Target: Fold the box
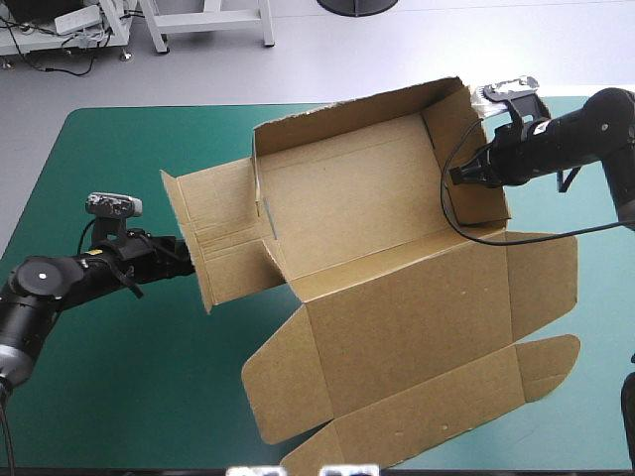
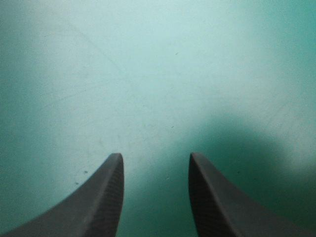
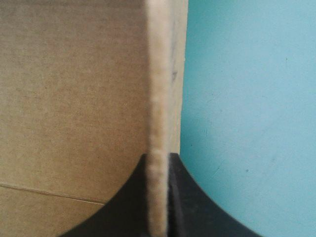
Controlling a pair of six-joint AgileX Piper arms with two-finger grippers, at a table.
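Two claws flank the work. The left claw (image 1: 185, 260) stands open and empty, its tips just beside the left flap of the box (image 1: 397, 288). Its own wrist view shows only bare teal-green counter (image 2: 158, 74) ahead of it, so no board lies in its gap, which the high view leaves unclear. The brown box lies on the counter between the two claws, with its back and side walls partly raised and its lid panels flat toward the near edge. It looks light, stiff across its panels and hinged at its creases, so a pinch on a wall's free edge should steer it best. The right claw (image 1: 458, 175) is closed on the raised right wall. Only the right wrist view shows the board's edge pinched in its grip.
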